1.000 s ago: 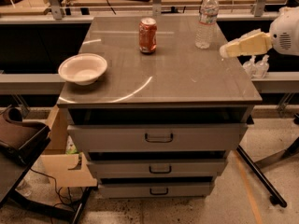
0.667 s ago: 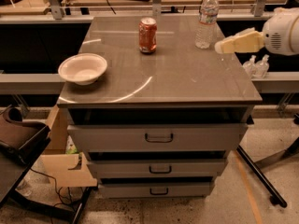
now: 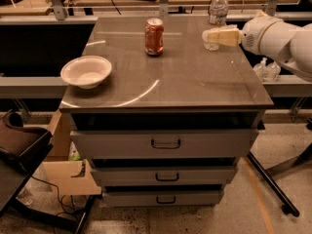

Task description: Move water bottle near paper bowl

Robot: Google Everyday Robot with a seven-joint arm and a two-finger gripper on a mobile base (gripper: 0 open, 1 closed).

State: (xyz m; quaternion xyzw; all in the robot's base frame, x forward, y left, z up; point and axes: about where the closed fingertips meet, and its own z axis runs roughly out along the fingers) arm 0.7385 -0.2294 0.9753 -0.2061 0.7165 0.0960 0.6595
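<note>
The water bottle, clear with a white cap and a pale label band, stands upright at the far right of the grey cabinet top. The white paper bowl sits at the near left of the top. My gripper, with pale yellowish fingers, reaches in from the right and its tip lies right in front of the bottle's lower part, hiding some of it. The white arm extends off the right edge.
An orange-red soda can stands upright at the far middle of the top. Two small clear bottles stand on a lower ledge to the right. The cabinet has three drawers. A cardboard box and a dark chair are at lower left.
My gripper and arm have moved left and a little toward the far side, from beside the cabinet's right edge to right at the water bottle. The bottle, can and bowl have not moved.
</note>
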